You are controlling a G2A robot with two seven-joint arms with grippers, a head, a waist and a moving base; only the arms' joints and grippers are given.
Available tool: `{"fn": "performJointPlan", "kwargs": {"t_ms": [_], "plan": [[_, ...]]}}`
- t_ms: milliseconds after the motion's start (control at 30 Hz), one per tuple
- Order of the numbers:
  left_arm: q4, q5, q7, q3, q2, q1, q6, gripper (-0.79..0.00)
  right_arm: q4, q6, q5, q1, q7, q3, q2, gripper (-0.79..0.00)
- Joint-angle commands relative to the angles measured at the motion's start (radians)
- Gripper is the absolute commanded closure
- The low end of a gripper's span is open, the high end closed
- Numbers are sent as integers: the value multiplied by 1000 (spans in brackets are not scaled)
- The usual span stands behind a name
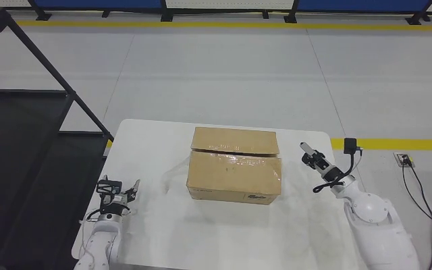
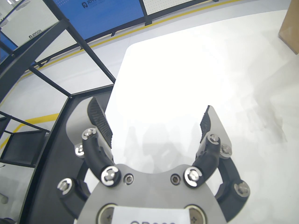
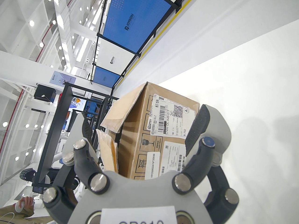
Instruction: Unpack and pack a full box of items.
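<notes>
A brown cardboard box stands in the middle of the white table, its top flaps folded over and a little ajar. My left gripper is moving above the table's left front, well apart from the box, open and empty. In the left wrist view that gripper spreads over bare table, with a box corner at the picture's edge. My right gripper hovers just to the right of the box, open. The right wrist view has the gripper facing the labelled end of the box, with nothing between its fingers.
A black metal rack stands close against the table's left side. Bare table lies in front of and on both sides of the box. A yellow floor line runs past the table's right edge.
</notes>
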Motion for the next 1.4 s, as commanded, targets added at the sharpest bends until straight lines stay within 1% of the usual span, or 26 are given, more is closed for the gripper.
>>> {"fn": "performJointPlan", "kwargs": {"t_ms": [0, 100, 200, 300, 400, 467, 800, 833, 867, 933, 1033, 1100, 1133, 1167, 1367], "plan": [[-8, -32, 6, -7, -1, 3, -9, -785, 0, 2, 0, 0, 0, -1, 1, -785], [-31, -77, 18, -19, -2, 11, -19, -785, -3, 0, 1, -1, 0, -1, 2, -785], [-64, -148, 18, -23, -5, 21, -48, -785, -18, -4, -1, -5, 4, -1, 4, -785], [-113, -190, 14, -26, -5, 42, -107, -785, -44, -3, 26, -7, 50, 4, 7, -785], [-188, -234, 6, -33, -3, 74, -173, -785, -70, 8, 68, -5, 129, 22, 14, -785], [-241, -256, -11, -40, 0, 96, -226, -785, -70, 8, 68, -5, 129, 22, 14, -785], [-241, -256, -11, -40, 0, 96, -226, -785, -76, 7, 67, -4, 121, 24, 15, -785], [-244, -258, -13, -39, 0, 97, -231, -785, -85, 6, 65, -7, 106, 28, 15, -785], [-252, -276, -24, -36, 1, 97, -267, -785, -97, 4, 79, -12, 96, 30, 14, -785], [-244, -308, -57, -48, 4, 74, -297, -785, -106, 0, 157, -15, 147, 31, 15, -785], [-242, -395, -97, -46, 2, 46, -350, -785, -102, -7, 243, -1, 238, 43, 19, -785], [-246, -450, -139, -43, 3, 35, -397, -785, -88, -9, 319, 15, 360, 39, 23, -785], [-249, -493, -186, -44, 4, 30, -431, -785, -81, -3, 325, 19, 375, 41, 24, -785], [-252, -508, -203, -44, 4, 28, -443, -785, -81, -3, 325, 19, 375, 41, 24, -785], [-252, -508, -203, -44, 4, 28, -443, -785, -81, -3, 325, 19, 375, 41, 24, -785]]}}
